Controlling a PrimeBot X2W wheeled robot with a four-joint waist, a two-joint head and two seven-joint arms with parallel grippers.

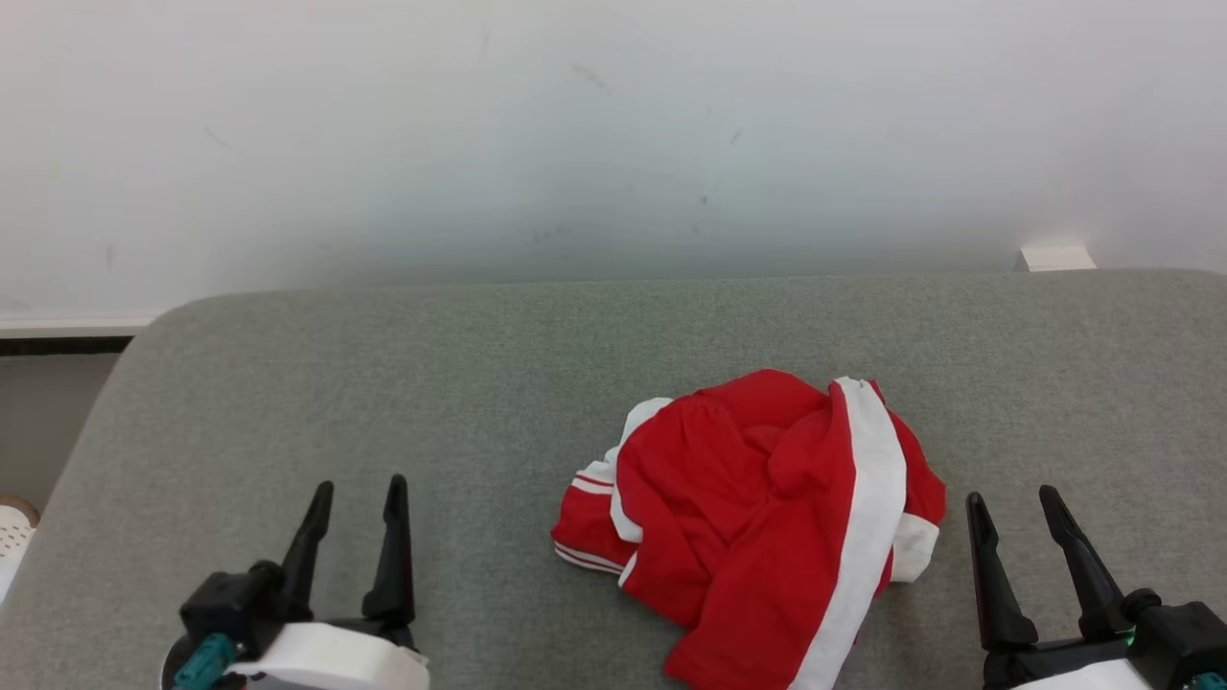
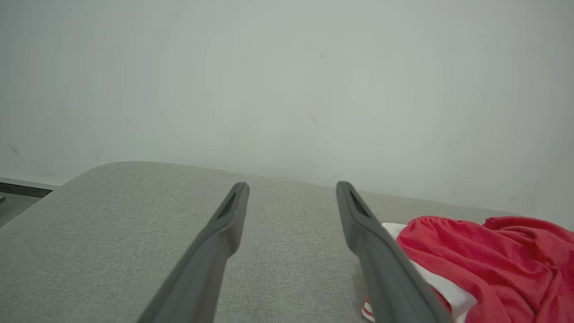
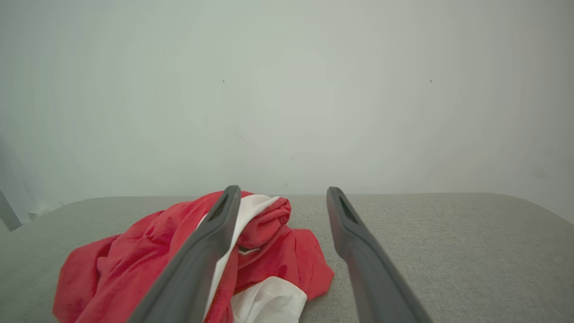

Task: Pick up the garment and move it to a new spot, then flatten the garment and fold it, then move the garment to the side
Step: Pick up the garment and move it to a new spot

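Observation:
A crumpled red garment (image 1: 757,517) with white bands lies in a heap on the grey fabric surface (image 1: 479,383), right of centre near the front. My left gripper (image 1: 357,491) stands open at the lower left, well apart from it, nothing between its fingers. At the lower right, my right gripper (image 1: 1012,498) is open too, just right of the heap's edge. In the left wrist view the garment (image 2: 484,260) lies to the right of the open gripper (image 2: 292,185). The right wrist view has the garment (image 3: 134,264) left of and partly behind the open gripper (image 3: 281,188).
The grey surface has rounded far corners and ends at a pale wall (image 1: 613,144). A small white block (image 1: 1056,257) sits behind the far right edge. The floor drops away past the surface's left side (image 1: 38,422).

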